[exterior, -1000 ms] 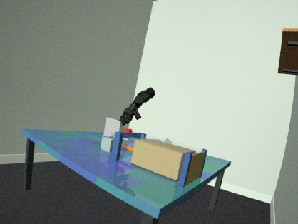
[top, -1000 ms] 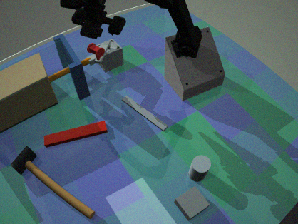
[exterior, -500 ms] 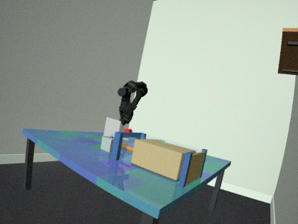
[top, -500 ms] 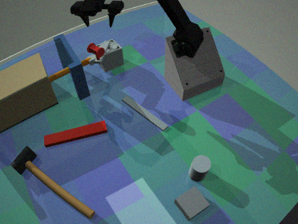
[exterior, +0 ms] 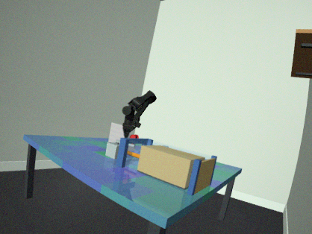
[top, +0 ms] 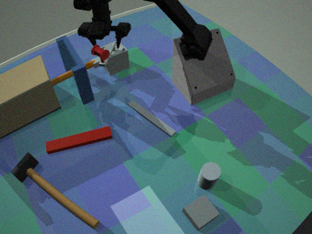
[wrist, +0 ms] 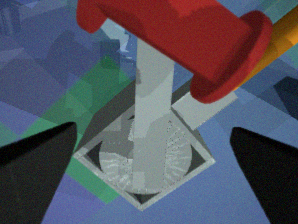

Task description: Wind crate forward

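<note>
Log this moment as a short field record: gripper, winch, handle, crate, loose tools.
gripper: black parallel-jaw gripper open, holding nothing, hovering above the winch
winch: small grey box winch, spool visible inside from the wrist view
handle: grey crank with red round knob, seated in the winch top
strap: orange strap running from winch through the blue frame
crate: tan box crate behind the frame, sitting flat
loose tools: wooden-handled black hammer, red flat bar, grey flat bar

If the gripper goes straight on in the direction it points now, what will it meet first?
Most likely the red knob of the handle already seated in the winch. The open, empty gripper points down at it, fingers on either side. Depth is unclear, so how near cannot be told.
</note>
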Motion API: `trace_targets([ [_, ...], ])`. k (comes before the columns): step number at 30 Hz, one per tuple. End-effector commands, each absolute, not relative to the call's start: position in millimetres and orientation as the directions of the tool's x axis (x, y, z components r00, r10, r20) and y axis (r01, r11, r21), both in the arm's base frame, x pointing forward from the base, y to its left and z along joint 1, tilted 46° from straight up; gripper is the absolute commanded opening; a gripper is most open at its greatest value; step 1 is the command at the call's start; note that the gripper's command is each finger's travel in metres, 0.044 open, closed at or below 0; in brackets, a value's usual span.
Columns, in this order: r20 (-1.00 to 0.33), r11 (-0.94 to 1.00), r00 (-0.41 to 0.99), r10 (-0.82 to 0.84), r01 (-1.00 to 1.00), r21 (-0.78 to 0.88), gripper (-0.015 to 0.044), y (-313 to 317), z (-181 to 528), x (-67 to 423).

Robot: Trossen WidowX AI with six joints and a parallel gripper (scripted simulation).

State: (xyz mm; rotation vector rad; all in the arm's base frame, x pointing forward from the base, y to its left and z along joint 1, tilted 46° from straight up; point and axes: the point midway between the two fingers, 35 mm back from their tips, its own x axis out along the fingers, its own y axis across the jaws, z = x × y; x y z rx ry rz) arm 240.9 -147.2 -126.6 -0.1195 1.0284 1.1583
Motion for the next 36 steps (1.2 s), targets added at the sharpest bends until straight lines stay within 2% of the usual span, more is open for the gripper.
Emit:
trace_targets([
  [1,-0.713,0.451,0.025,0.700,-0.791,0.415,0.0440,-141,-132,240],
  [22,-0.712,0.450,0.025,0.702,-0.791,0.415,0.0440,-116,-157,241],
  [34,-0.718,0.449,0.026,0.696,-0.795,0.407,0.0125,-120,-154,242],
  [36,-0.718,0.449,0.026,0.696,-0.795,0.407,0.0112,-120,-154,242],
])
